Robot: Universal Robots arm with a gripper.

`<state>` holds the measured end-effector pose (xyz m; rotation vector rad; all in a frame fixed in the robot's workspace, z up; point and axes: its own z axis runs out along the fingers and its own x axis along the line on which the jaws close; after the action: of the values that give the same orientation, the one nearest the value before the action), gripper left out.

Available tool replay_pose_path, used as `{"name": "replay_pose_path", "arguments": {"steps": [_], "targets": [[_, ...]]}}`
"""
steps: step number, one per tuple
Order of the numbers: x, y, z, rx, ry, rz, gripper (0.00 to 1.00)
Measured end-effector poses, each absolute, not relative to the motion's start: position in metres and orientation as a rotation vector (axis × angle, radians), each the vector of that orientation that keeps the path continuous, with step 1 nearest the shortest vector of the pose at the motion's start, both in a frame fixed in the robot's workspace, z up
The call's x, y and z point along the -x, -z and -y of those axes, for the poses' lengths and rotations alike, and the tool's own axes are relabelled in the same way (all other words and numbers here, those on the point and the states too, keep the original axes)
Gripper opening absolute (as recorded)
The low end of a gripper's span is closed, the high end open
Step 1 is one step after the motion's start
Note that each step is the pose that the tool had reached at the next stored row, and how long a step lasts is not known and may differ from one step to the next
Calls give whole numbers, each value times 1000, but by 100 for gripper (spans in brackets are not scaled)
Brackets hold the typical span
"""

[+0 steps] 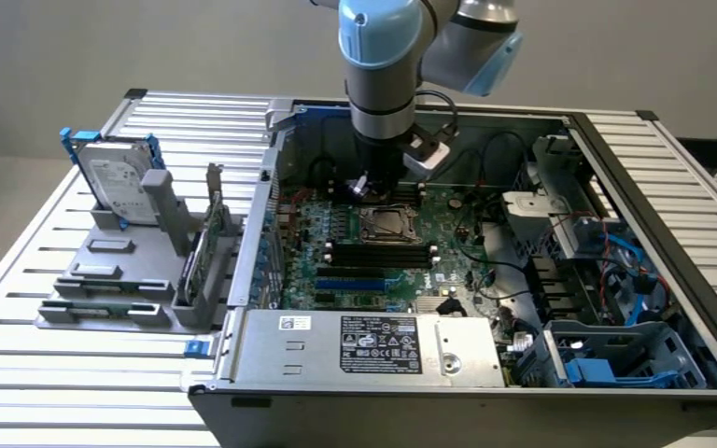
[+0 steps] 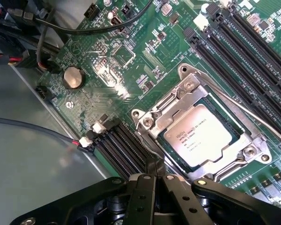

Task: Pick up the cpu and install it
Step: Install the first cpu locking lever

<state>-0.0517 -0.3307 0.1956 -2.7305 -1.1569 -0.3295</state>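
On my slatted silver metal worktop [image 1: 35,392] lies an open dark grey computer case [image 1: 664,187]. Its green motherboard [image 1: 465,271] faces up, with long black memory slots [image 1: 377,254] across the middle and a round silver coin battery [image 2: 72,77] near one edge. A silver box-shaped power supply with a black-and-white label [image 1: 372,347] sits along the case's near wall, and to the exterior view's left of the case I see a grey plastic holder [image 1: 109,299] carrying an upright silver hard drive with a blue bracket [image 1: 119,175].
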Motion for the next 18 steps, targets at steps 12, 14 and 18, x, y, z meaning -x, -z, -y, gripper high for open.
{"name": "replay_pose_path", "arguments": {"steps": [12,14,18], "targets": [[47,-196,331,2744,321,1137,11],[46,-196,331,2747,320,1133,11],[45,-196,331,2750,317,1127,11]]}}
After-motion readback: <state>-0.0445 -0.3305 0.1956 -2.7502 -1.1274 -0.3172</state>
